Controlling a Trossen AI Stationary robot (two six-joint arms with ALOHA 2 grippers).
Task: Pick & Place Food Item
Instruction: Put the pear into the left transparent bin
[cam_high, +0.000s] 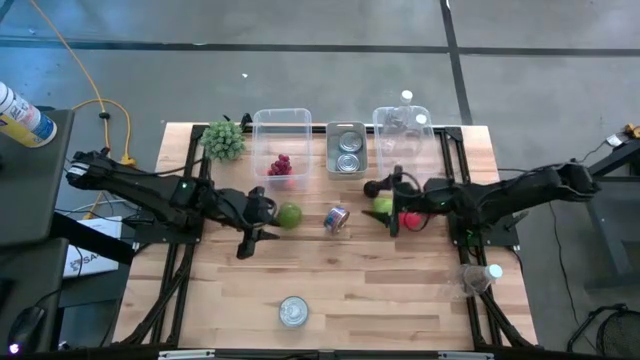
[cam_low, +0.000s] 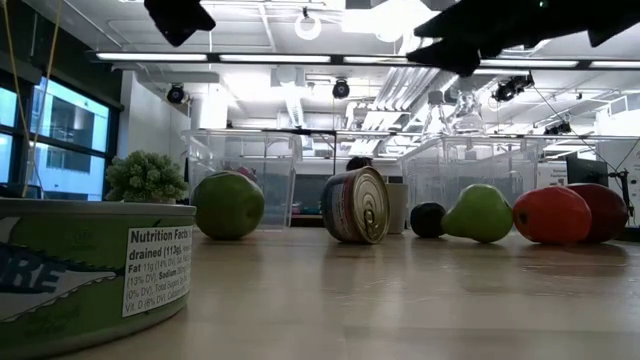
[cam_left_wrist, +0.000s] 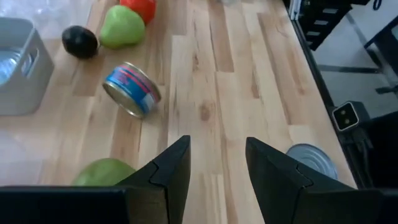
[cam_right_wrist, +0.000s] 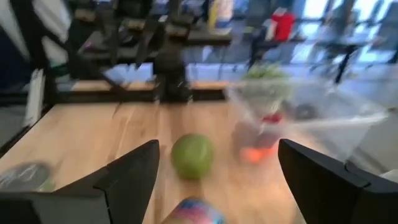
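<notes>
Currently the right gripper (cam_high: 386, 208) is hovering over the green pear (cam_high: 384, 205), jaws apart, holding nothing. Left gripper (cam_high: 254, 236) is waiting beside the green apple (cam_high: 289, 215), fingers apart and empty.

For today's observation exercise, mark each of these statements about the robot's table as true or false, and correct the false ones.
1. The blue-labelled can lies on its side on the table. True.
2. The metal tray holds two cans. True.
3. The left gripper grips the green apple. False: its fingers are apart, nothing between them; the apple lies beside it.
4. The red grapes lie in the right-hand clear bin. False: they are in the left clear bin.
5. The right gripper is open. True.
</notes>
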